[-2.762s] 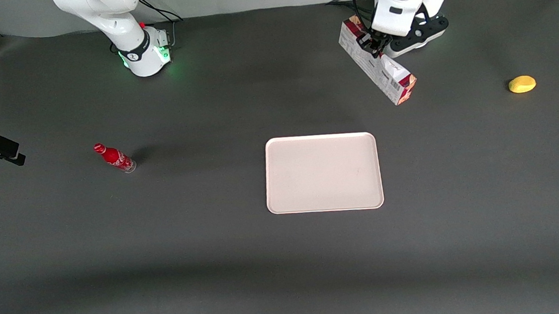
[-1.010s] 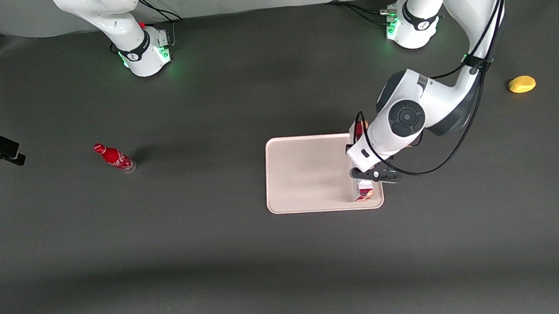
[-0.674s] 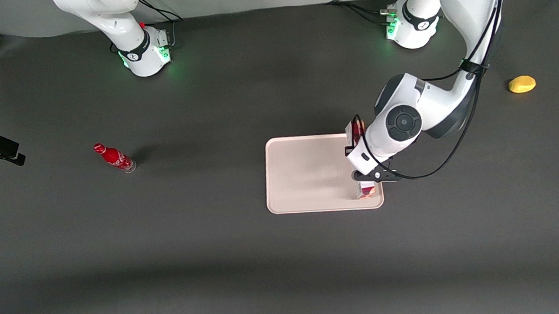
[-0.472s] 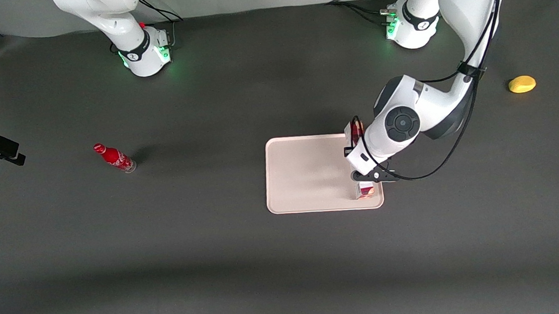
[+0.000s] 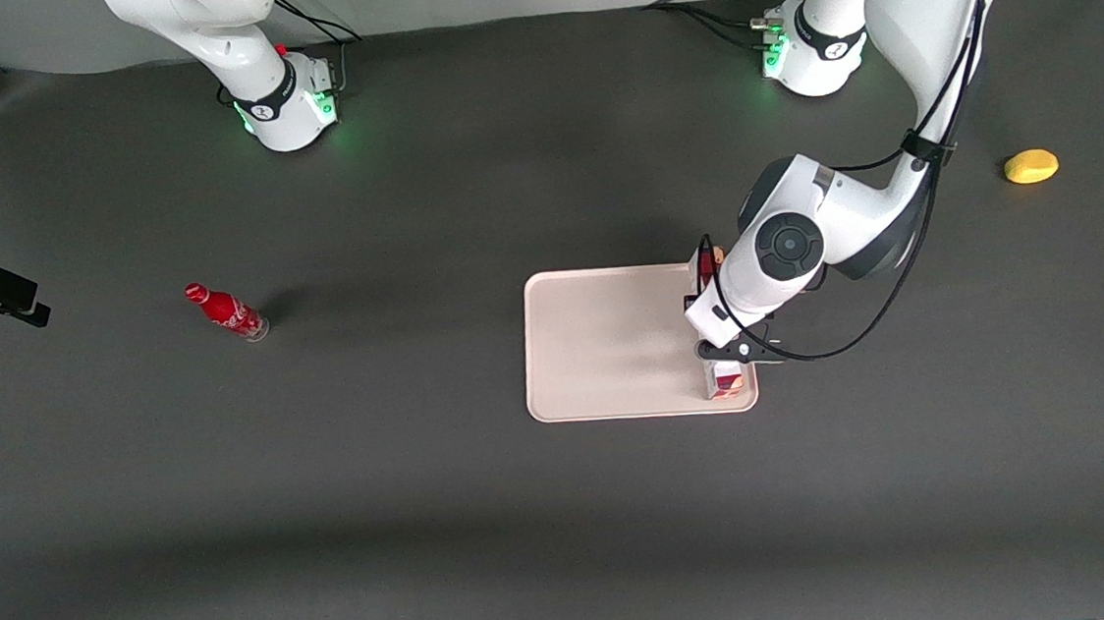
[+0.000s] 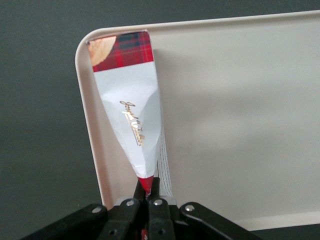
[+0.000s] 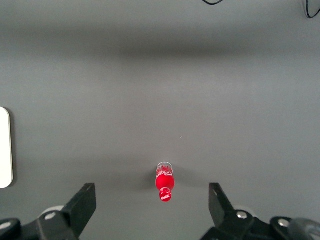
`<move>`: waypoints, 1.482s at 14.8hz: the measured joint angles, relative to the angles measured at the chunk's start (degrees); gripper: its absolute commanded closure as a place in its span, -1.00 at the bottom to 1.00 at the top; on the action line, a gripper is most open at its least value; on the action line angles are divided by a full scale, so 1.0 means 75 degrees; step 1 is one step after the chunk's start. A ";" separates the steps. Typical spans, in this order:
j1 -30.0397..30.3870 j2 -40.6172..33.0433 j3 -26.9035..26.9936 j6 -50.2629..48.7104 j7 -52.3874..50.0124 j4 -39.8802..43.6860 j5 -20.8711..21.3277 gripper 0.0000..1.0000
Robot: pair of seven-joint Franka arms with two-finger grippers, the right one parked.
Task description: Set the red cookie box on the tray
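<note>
The pale pinkish-white tray [image 5: 614,345] lies mid-table. The red cookie box [image 5: 726,380] is over the tray's edge toward the working arm's end, mostly hidden under the arm; its near end and a bit of its other end [image 5: 706,260] show. In the left wrist view the box [image 6: 131,115], tartan red with a white panel, reaches along the tray's rim [image 6: 87,130] into a corner, its low end down at the tray floor. My left gripper [image 5: 717,336] is shut on the box's end, fingers [image 6: 141,189] pinching it.
A small red bottle [image 5: 227,313] lies toward the parked arm's end of the table and shows in the right wrist view [image 7: 165,182]. A yellow lemon-like object [image 5: 1030,166] sits toward the working arm's end. Both arm bases stand at the table's edge farthest from the camera.
The left arm carried the box from near its base over to the tray. In the last second it has lowered slightly, bringing the box's near end closer to the tray's corner.
</note>
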 measured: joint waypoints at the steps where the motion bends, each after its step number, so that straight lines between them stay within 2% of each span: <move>1: -0.0001 0.0006 0.0020 0.0034 -0.0001 -0.0001 0.0019 1.00; 2: 0.0000 0.0018 0.0050 0.0056 -0.0001 -0.0004 0.0027 1.00; 3: 0.0001 0.0041 0.0077 0.0073 -0.0001 -0.0006 0.0032 0.58; 4: 0.0001 0.0074 0.0092 0.0101 -0.0001 -0.0006 0.0037 -0.51; 5: 0.0001 0.0106 0.0094 0.0127 -0.0001 -0.0006 0.0039 -0.91; 7: 0.0000 0.0124 0.0093 0.0137 -0.0002 -0.0005 0.0040 -1.00; 19: 0.0000 0.0105 0.0092 0.0144 -0.0003 0.0128 0.0045 -1.00; 22: 0.0003 -0.0247 0.0075 -0.0603 0.0197 0.0576 0.0081 -1.00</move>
